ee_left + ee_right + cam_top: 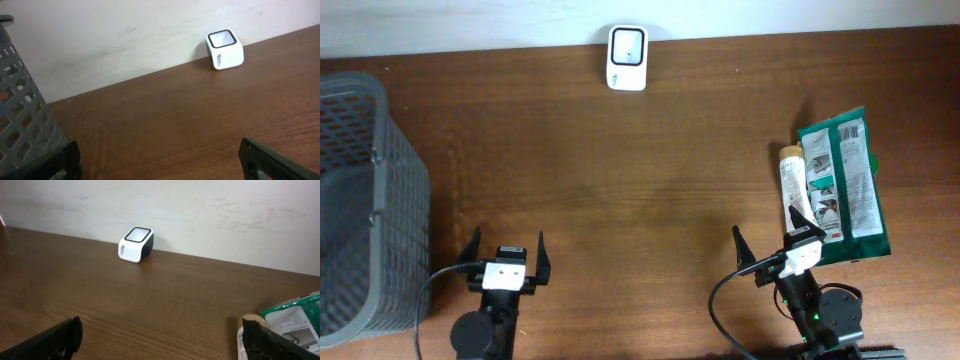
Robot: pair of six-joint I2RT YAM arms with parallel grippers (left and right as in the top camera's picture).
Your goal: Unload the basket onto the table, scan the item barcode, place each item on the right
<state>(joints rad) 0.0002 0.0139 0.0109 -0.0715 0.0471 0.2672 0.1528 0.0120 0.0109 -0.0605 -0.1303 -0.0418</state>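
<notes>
a: where did the item lie?
b: at the right of the overhead frame. a green packet (pixel 847 185) lay flat on the table (pixel 650 170), and a pale tube (pixel 790 180) touched its left edge. the right gripper (pixel 770 233) hovered just below them with its jaws wide, holding nothing. the left gripper (pixel 507 246), at the lower left, was just as wide and empty.
a: and where would it be read?
b: at the white scanner (pixel 627 58), upper middle, against the wall. its window faced up, and it was well apart from both items.
a: how should the pickup have gone?
b: i judged the right gripper should take one item by an edge, leaving the printed panel uncovered. then it should turn the barcode down toward the window, flat and close. i couldn't make out where the barcode was. since the two touched, pinching both at once was the risk.
a: the count?
b: two grippers, two items, one scanner, and one grey basket (pixel 365 200) at the left edge.
</notes>
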